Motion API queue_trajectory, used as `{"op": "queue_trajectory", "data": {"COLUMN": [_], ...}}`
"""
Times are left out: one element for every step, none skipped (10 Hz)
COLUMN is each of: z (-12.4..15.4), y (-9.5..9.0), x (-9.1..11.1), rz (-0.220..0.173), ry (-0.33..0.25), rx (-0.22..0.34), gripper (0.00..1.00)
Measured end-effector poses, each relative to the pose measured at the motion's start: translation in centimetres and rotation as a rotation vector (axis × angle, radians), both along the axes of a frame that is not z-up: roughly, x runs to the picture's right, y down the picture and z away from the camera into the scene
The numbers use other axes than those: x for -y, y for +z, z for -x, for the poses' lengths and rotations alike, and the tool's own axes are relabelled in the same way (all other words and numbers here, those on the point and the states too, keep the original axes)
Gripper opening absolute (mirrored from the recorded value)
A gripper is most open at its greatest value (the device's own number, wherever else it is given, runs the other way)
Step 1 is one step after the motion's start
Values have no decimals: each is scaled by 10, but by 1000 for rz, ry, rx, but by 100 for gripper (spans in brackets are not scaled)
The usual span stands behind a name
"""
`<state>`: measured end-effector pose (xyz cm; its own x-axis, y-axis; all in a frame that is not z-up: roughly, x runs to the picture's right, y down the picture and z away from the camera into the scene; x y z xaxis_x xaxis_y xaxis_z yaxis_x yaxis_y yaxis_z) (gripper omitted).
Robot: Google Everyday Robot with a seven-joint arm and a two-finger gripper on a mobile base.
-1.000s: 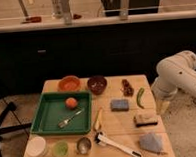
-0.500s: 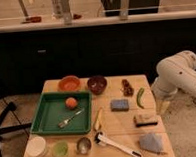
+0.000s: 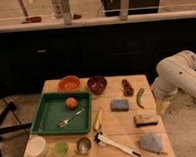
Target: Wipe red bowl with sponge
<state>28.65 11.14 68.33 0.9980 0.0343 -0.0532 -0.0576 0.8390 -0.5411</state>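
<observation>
A wooden table (image 3: 119, 126) stands on a pale floor (image 3: 189, 135) before dark cabinets (image 3: 90, 53) under a light countertop (image 3: 113, 19).

Orange (image 3: 71, 102), fork (image 3: 70, 119) in green tray (image 3: 48, 110), on table (image 3: 119, 123).

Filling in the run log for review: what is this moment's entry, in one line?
gripper: beside table, past its right edge | sponge: on table, ungrasped | red bowl: untouched

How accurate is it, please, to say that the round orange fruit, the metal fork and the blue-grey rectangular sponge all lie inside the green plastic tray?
Only partly: the camera view shows the blue-grey rectangular sponge on the wooden table, right of the green plastic tray. The round orange fruit and metal fork do lie inside it. The gripper hangs beyond the table's right edge.
</observation>
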Motion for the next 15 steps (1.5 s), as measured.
{"op": "queue_trajectory", "data": {"z": [0,0,0,0,0,0,0,0,0,0,0,0,0,2,3], "y": [0,0,0,0,0,0,0,0,0,0,0,0,0,2,5], "x": [0,0,0,0,0,0,0,0,0,0,0,0,1,1,2], "rz": [0,0,0,0,0,0,0,0,0,0,0,0,1,5,6], "ry": [0,0,0,0,0,0,0,0,0,0,0,1,17,54,115], "rx": [0,0,0,0,0,0,0,0,0,0,0,0,14,51,116], "gripper": [80,80,80,80,80,80,80,80,80,80,80,80,80,80,80]}}
